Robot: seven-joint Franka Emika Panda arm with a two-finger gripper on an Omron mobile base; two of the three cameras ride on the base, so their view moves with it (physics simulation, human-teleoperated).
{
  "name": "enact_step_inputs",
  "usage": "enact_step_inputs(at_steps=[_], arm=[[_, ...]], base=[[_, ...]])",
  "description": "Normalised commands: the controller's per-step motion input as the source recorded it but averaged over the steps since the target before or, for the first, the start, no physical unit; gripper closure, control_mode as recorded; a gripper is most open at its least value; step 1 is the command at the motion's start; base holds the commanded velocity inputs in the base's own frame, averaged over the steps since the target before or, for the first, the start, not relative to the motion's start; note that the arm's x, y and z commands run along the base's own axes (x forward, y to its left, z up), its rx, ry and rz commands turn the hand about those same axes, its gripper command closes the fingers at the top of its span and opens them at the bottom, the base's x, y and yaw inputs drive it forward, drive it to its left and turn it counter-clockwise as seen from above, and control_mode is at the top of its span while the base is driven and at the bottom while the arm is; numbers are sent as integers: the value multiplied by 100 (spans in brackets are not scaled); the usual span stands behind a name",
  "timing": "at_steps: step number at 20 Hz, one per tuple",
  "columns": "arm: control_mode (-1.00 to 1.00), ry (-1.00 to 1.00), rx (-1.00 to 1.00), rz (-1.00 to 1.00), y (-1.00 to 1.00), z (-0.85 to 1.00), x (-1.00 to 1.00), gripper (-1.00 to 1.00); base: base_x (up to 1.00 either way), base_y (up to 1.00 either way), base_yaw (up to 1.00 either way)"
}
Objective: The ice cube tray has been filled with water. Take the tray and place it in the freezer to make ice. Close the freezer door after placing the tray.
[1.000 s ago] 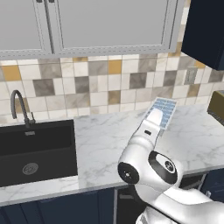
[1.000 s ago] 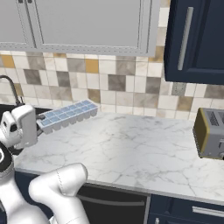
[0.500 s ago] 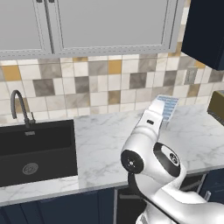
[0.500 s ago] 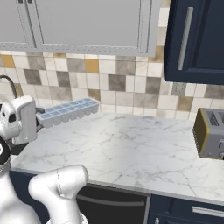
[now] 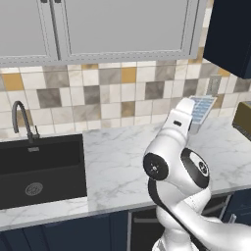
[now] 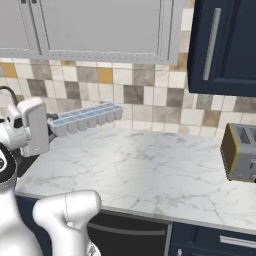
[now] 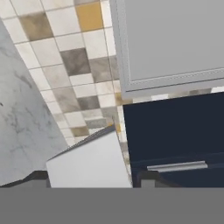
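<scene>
white marble counter (image 6: 150,170) runs bare beneath the ice cube tray (image 6: 86,118), which is carried well above it — the gripper (image 7: 92,177) clenched on the tray's near end, its dark fingertips flanking the tray's white underside at 6 o'clock in the hand view. in the right base view the tray juts from the wrist at 9 o'clock toward 12, its cells of water (image 6: 75,116) facing up and roughly level.

over the last second the tray has risen a little off the counter and swung; in the left base view it has moved from beside the arm to about 2 o'clock, against the tiled backsplash (image 5: 98,93). that reads as the lift being done and the carry toward the freezer under way; the freezer itself is nowhere to be seen, so most of the task remains, and i judge the water could slop if the wrist tips.

around it: a black sink (image 5: 41,169) with a curved tap (image 5: 22,120) at 9 o'clock in the left base view, grey wall cabinets (image 6: 100,25) overhead, a navy cabinet (image 6: 225,45) at 1 o'clock and a toaster (image 6: 240,152) at 3 o'clock.
</scene>
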Motion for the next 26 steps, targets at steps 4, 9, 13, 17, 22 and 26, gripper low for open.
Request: enact_step_inputs(at_steps=[4, 9, 13, 17, 22, 26], arm=[[-100, -9, -5, 9, -46, 0, 6, 100], [-100, 0, 0, 10, -29, -2, 1, 100], [-100, 0, 0, 8, -41, 0, -5, 100], [-100, 0, 0, 9, -45, 0, -7, 100], [-100, 0, 0, 8, -41, 0, 0, 100], [-100, -2, 0, 8, -21, -14, 0, 100]], base=[[0, 0, 0], [0, 0, 0], [0, 0, 0], [0, 0, 0], [0, 0, 0], [0, 0, 0]])
